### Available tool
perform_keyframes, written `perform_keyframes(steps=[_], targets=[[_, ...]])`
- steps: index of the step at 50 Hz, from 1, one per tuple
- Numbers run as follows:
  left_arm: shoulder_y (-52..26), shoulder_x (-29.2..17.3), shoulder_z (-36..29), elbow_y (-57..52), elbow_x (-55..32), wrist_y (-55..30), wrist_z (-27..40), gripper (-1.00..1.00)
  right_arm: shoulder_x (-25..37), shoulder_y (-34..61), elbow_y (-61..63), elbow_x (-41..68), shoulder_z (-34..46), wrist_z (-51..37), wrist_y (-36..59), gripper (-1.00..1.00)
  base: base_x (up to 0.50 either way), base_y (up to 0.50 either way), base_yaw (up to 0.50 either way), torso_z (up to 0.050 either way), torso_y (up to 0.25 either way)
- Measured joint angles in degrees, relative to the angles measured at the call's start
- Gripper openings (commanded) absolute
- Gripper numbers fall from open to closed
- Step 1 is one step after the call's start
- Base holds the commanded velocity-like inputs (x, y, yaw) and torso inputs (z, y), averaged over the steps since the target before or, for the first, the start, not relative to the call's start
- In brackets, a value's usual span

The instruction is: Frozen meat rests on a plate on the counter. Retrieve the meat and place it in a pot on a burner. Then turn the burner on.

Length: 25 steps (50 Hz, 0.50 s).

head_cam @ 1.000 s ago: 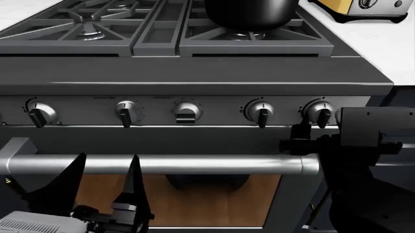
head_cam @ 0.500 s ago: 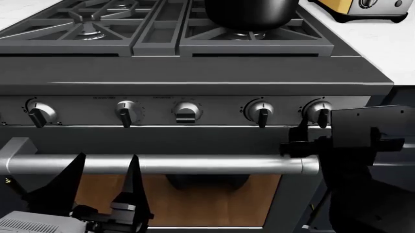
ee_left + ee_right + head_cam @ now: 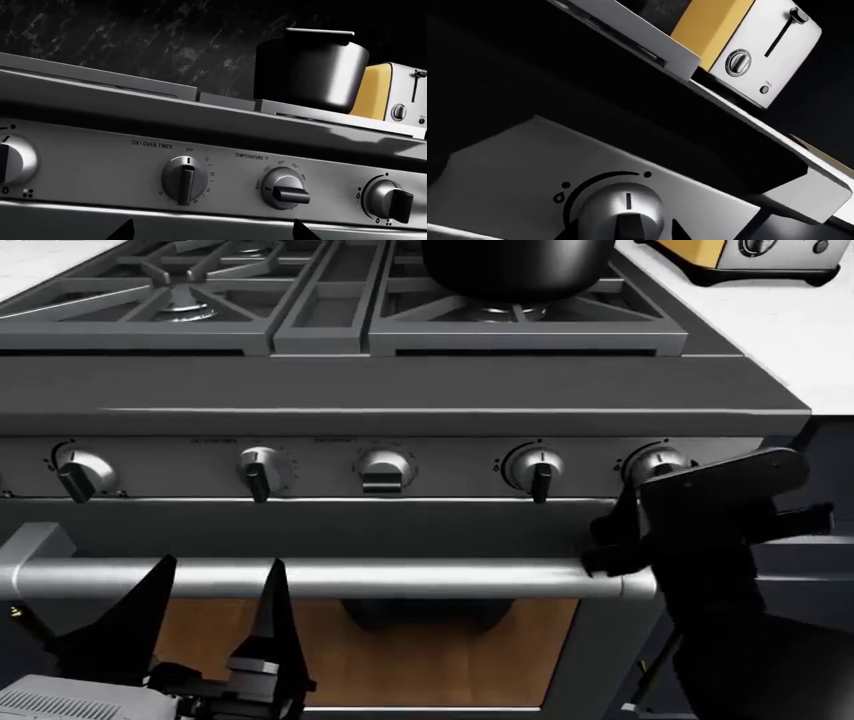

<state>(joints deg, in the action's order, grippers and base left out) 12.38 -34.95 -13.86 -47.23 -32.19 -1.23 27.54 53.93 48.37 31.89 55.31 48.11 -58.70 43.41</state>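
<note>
The black pot stands on the right-hand burner; it also shows in the left wrist view. I cannot see inside it. The frozen meat and the plate are not in view. My right gripper is at the rightmost stove knob. In the right wrist view its fingertips sit close on both sides of that knob, and the gripper is rolled against the tilted panel. My left gripper is open and empty, low before the oven door; only its tips show in its own view.
A yellow and steel toaster stands on the white counter right of the stove. Several more knobs line the front panel. The oven handle bar runs just below them. Left-hand burners carry bare grates.
My right gripper has rolled at the rightmost knob, its body now tilted, and it covers more of the knob. The left arm, pot and other knobs have not moved.
</note>
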Motion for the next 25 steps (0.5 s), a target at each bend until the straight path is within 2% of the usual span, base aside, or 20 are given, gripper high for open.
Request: perform_keyframes(steps=[25], targets=[[-0.06,-0.23,-0.19,0.1,-0.06,0.25,0.13,1.0,0.56,6.93,2.21,-4.88,7.48,1.66,11.24,-1.0,0.0,0.0,0.0,0.001,0.004]])
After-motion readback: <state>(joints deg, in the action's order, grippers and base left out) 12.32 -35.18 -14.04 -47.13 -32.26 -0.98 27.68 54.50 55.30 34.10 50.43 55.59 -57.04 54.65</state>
